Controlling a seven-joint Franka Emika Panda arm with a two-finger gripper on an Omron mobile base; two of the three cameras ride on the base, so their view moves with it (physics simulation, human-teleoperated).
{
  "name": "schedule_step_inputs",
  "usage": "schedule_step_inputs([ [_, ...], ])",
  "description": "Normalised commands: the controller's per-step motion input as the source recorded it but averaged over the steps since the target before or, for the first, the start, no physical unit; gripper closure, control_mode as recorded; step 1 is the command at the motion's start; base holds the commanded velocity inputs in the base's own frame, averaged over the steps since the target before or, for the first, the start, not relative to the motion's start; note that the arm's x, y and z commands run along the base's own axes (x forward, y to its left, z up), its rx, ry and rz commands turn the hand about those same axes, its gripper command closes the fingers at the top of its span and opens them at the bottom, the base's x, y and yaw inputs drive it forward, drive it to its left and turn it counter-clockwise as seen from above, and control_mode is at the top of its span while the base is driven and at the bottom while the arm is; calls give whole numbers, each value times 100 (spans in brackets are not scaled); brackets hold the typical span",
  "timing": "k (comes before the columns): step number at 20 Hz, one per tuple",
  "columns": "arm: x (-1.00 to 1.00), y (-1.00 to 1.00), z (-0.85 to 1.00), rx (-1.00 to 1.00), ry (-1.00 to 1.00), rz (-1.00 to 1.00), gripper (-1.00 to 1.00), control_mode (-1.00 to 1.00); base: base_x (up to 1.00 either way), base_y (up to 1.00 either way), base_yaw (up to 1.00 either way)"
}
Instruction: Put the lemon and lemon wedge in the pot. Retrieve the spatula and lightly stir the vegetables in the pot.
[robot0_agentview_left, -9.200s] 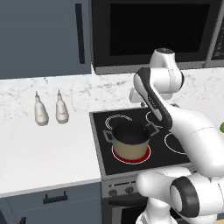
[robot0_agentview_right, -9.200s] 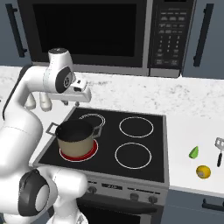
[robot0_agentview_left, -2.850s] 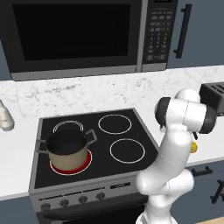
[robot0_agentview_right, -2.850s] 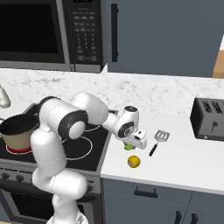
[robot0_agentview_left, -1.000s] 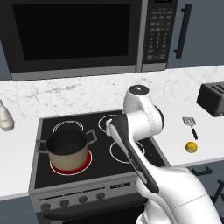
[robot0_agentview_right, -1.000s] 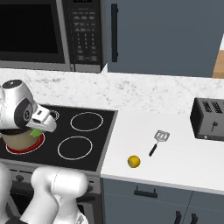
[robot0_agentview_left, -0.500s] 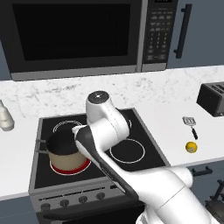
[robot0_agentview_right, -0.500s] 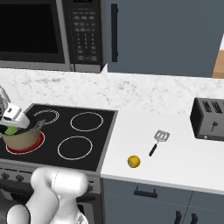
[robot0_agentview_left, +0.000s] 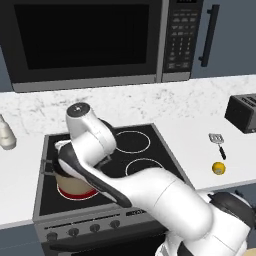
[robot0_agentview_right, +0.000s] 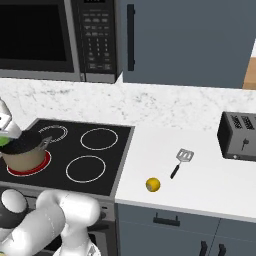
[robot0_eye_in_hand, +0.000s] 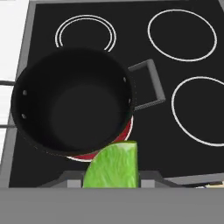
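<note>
Bent far over to the pot (robot0_eye_in_hand: 72, 103) on the red-glowing burner, gripper (robot0_eye_in_hand: 112, 177) above its near rim, fingers clamped on a green wedge (robot0_eye_in_hand: 113, 166). Right of the pot, on the counter: lemon (robot0_agentview_right: 153, 185), then spatula (robot0_agentview_right: 181, 160).

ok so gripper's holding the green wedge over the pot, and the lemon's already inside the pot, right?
Not quite. The gripper does hold the green wedge over the pot, but the lemon lies on the counter near the spatula, as the right base view shows.
</note>
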Motion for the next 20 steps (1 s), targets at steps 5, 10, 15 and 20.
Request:
schedule_step_inputs([
  [5,35,8,-45,-7,-3,1,100,-100,0,0,0],
  [10,21,1,-72,-14,-1,0,100,-100,0,0,0],
  [15,28,6,-47,-7,0,0,100,-100,0,0,0],
  [20,35,5,-5,0,0,0,100,-100,0,0,0],
])
